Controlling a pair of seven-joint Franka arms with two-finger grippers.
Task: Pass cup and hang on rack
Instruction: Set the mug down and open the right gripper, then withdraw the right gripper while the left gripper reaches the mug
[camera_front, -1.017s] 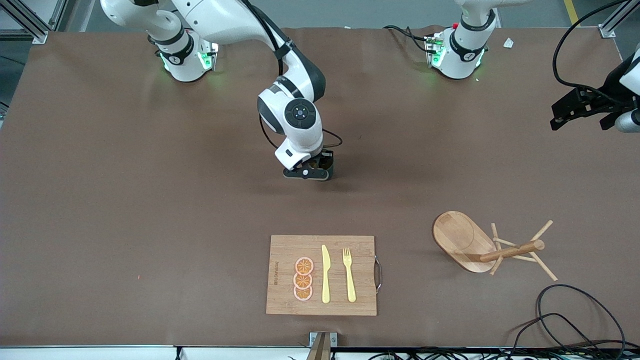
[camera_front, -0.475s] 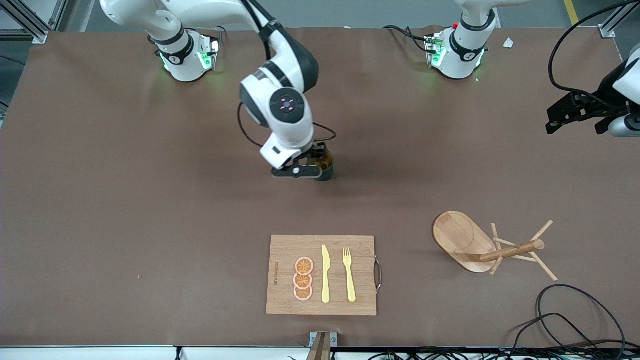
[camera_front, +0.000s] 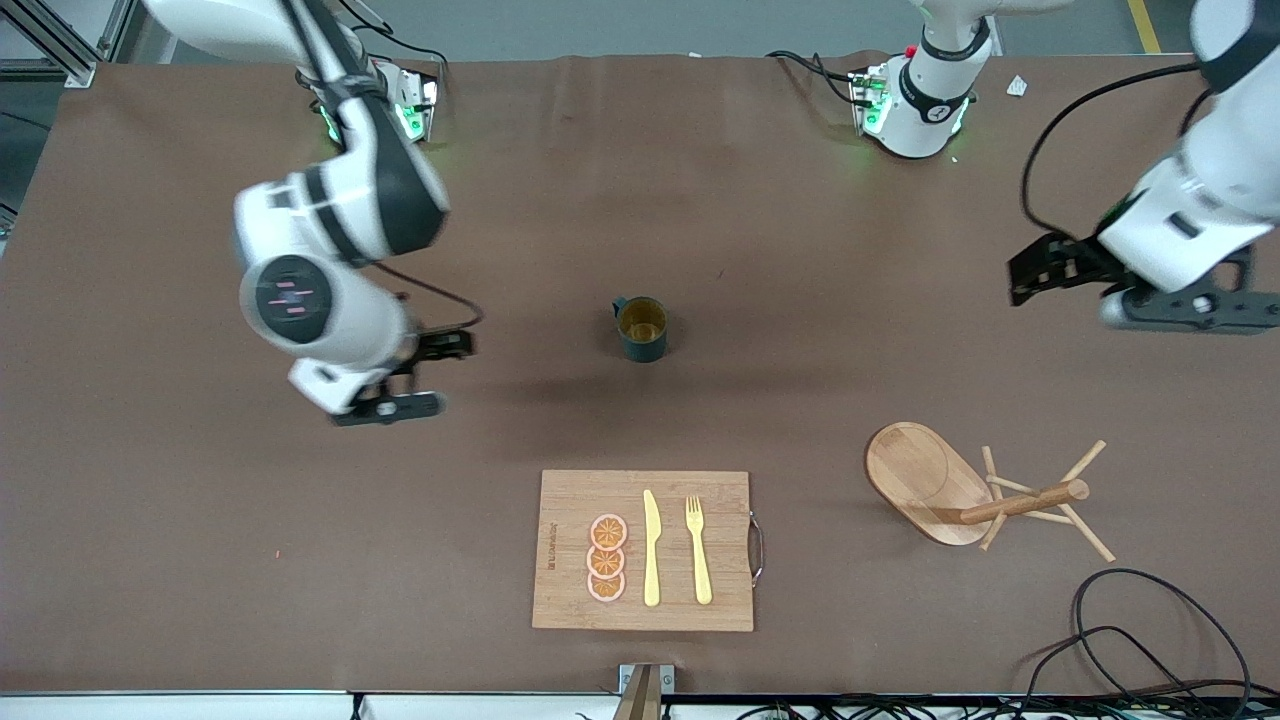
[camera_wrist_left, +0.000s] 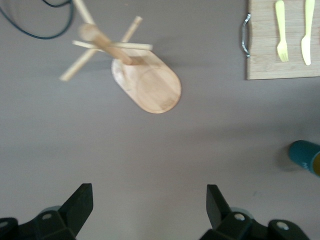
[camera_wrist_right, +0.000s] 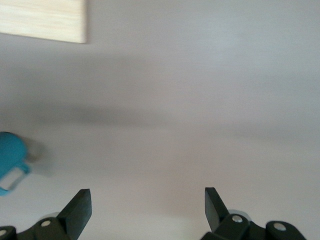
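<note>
The dark teal cup (camera_front: 641, 328) with a yellow inside stands upright on the bare table, nothing touching it. My right gripper (camera_front: 392, 406) hangs open and empty over bare table, off to the cup's side toward the right arm's end; its wrist view catches the cup (camera_wrist_right: 10, 151) at the frame's edge past the open gripper (camera_wrist_right: 147, 196). The wooden rack (camera_front: 925, 480) sits nearer the front camera, toward the left arm's end. My left gripper (camera_front: 1185, 310) is open and empty above the table near that end. Its wrist view takes in the gripper (camera_wrist_left: 149, 195), the rack (camera_wrist_left: 150, 87) and the cup (camera_wrist_left: 305, 156).
A bamboo cutting board (camera_front: 560, 500) with orange slices (camera_front: 606, 558), a yellow knife (camera_front: 651, 548) and a yellow fork (camera_front: 697, 550) lies nearer the front camera than the cup. Black cables (camera_front: 1150, 630) coil at the table corner beside the rack.
My right gripper opened off the cup, lifted and swung away toward the right arm's end. The cup stays standing where it was. My left arm moved in over the table.
</note>
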